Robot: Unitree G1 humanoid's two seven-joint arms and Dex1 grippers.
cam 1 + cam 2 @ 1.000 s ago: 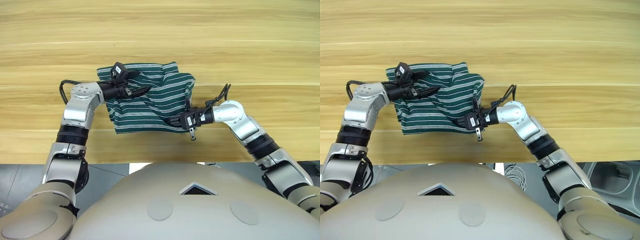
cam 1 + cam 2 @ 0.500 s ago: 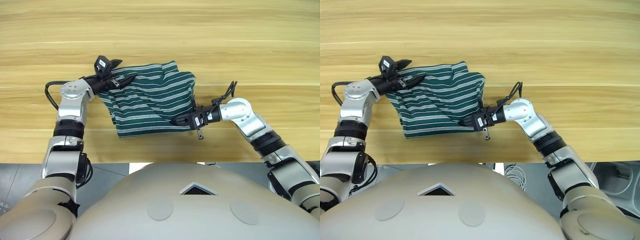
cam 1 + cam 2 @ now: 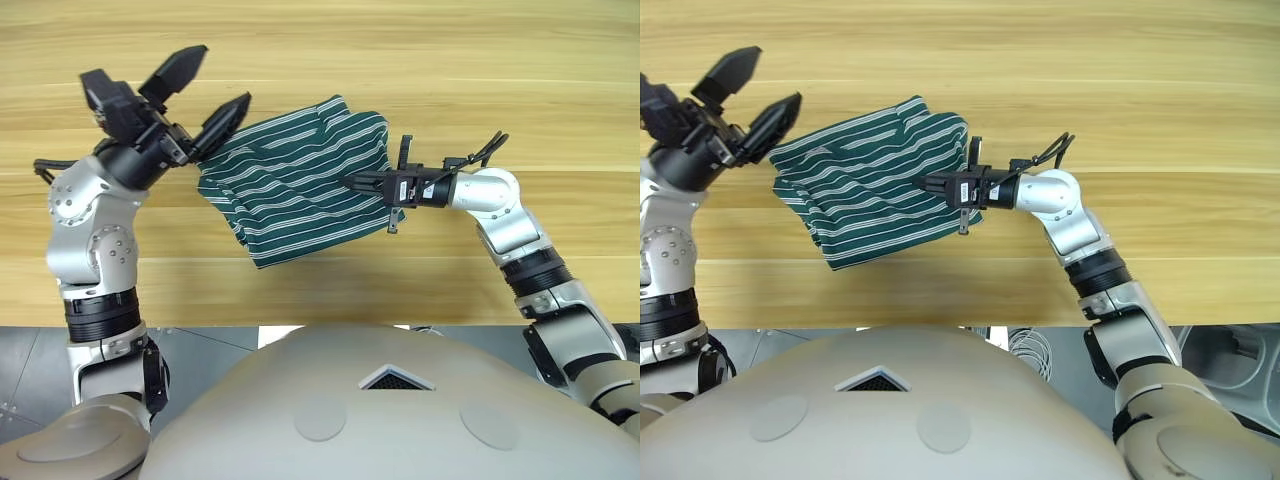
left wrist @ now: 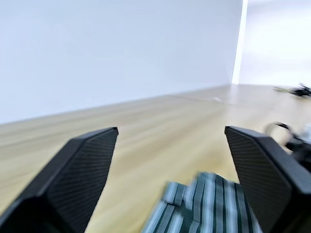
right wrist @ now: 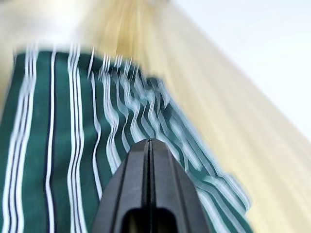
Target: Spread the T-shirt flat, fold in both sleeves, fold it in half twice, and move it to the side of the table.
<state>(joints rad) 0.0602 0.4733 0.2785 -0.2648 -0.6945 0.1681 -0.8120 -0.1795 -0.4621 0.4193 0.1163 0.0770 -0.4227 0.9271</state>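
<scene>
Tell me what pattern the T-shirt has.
The T-shirt is dark green with white stripes, clearest in the left eye view.

T-shirt [image 3: 295, 185]: green with thin white stripes, folded into a rough rectangle, lying askew on the table.
Left gripper [image 3: 214, 86]: at the T-shirt's upper left corner, fingers spread wide, the nearer fingertip well above the cloth.
Right gripper [image 3: 352, 183]: over the T-shirt's right edge, fingers pressed together, pointing at its middle.
Table [image 3: 450, 60]: pale wood, showing around the T-shirt.
</scene>
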